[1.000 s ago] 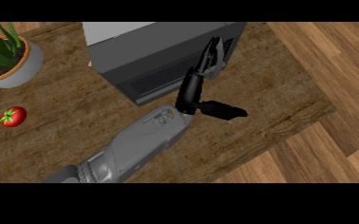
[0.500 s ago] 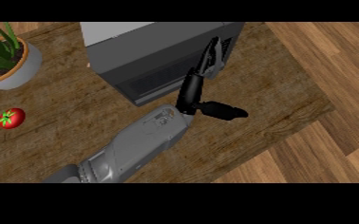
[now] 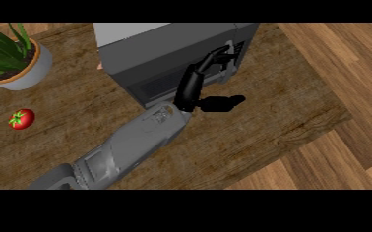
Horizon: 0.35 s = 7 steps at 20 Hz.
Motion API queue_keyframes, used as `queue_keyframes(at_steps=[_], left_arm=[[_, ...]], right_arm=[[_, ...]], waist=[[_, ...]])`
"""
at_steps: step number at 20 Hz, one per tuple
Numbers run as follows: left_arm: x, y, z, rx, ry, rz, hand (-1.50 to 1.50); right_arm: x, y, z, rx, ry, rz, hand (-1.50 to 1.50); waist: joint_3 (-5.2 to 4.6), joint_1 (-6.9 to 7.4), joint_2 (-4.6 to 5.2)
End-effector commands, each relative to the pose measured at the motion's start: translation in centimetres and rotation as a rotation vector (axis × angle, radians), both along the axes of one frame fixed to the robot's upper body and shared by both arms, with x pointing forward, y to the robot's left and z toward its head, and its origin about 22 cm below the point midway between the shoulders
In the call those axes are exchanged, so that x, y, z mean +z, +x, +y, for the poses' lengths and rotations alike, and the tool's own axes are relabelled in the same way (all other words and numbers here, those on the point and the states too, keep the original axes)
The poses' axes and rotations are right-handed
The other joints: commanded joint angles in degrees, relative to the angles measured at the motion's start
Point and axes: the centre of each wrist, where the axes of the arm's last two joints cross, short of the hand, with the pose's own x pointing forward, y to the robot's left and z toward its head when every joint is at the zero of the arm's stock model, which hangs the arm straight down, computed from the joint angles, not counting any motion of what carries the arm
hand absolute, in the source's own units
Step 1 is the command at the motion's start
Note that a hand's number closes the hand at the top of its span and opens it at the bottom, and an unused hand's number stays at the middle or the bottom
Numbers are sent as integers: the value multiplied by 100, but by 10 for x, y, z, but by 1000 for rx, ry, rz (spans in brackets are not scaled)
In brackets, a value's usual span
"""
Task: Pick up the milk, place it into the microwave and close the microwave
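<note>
Left hand [image 3: 198,81] — fingers bent, thumb spread apart, holding nothing — at the handle on the front of the microwave [image 3: 174,54] just ahead of it; milk not visible, presumably inside, so the closing step appears underway — next, judge the door pressed home.

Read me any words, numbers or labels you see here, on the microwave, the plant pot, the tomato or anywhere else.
None can be read.
Microwave: no legible brand or numbers; the strip by its right edge, where the hand reaches, is too blurred to tell any markings.
Plant pot: plain, no label.
Tomato: no sticker.
Counter: wood grain only.
</note>
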Motion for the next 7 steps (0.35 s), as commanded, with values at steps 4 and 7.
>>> queue_keyframes(at_steps=[4,7], left_arm=[[-1,35,33,260,166,81,-150],[0,33,24,262,172,86,-150]], right_arm=[[6,-2,-3,-11,-14,2,-150],[7,-3,-5,-27,-3,-1,-150]], waist=[[12,218,30],[8,241,43]])
